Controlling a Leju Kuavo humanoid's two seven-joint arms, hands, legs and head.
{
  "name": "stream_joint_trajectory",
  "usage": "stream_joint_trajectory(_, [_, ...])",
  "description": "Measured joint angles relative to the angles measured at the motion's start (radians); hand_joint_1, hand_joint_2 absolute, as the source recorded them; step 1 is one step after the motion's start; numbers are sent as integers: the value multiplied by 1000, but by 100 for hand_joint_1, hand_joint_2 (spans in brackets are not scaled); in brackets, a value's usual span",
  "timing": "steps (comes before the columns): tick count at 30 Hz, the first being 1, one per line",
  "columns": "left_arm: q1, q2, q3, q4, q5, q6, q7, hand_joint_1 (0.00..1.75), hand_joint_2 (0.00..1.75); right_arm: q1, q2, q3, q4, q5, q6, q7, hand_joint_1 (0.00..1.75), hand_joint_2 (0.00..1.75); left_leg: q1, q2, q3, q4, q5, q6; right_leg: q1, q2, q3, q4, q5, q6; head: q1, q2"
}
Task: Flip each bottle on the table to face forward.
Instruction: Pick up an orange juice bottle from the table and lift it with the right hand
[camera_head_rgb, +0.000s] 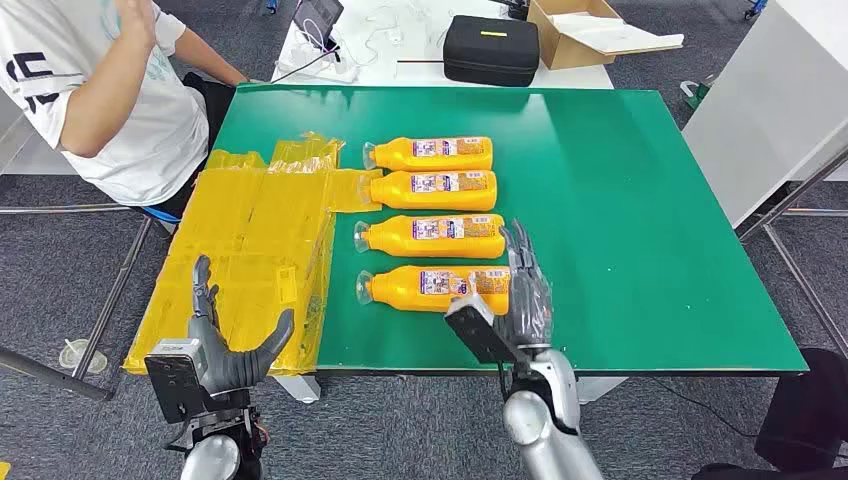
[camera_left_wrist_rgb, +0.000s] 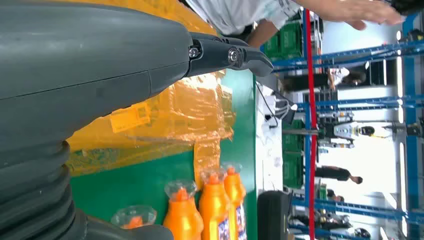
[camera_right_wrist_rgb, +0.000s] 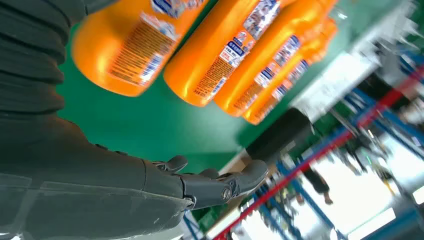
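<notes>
Four orange bottles (camera_head_rgb: 432, 221) lie on their sides in a row on the green counter (camera_head_rgb: 620, 200), caps toward the yellow plastic sheets (camera_head_rgb: 255, 250). The right hand (camera_head_rgb: 522, 290) stands upright at the nearest bottle's (camera_head_rgb: 430, 288) base end, fingers straight and apart, holding nothing. The left hand (camera_head_rgb: 222, 345) hovers over the sheets, fingers spread, empty.

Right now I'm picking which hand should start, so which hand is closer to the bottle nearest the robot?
Right. The right hand is at the base end of the nearest bottle. The left hand hangs over the table's near-left corner, above the yellow plastic sheets.
</notes>
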Motion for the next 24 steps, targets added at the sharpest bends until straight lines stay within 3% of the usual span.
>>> stream_joint_trajectory(7, [-16, -8, 21, 14, -13, -19, 1, 0, 175, -185, -38, 31, 174, 7, 163, 79, 0, 175, 0, 0, 0, 0, 1, 1, 0, 0, 0, 0, 1, -1, 0, 0])
stream_joint_trajectory(11, [-24, -13, 33, 27, -17, -29, 2, 0, 175, -260, -44, 58, 272, -21, 208, 86, 0, 175, 0, 0, 0, 0, 1, 1, 1, 0, 0, 0, 1, -1, 0, 0])
stream_joint_trajectory(24, [-38, -15, 56, 53, -49, -16, 4, 0, 175, -333, -56, 168, 415, -128, 303, 44, 0, 175, 1, 0, -1, 0, 1, 1, 1, 0, -1, 0, 1, -1, 0, 0])
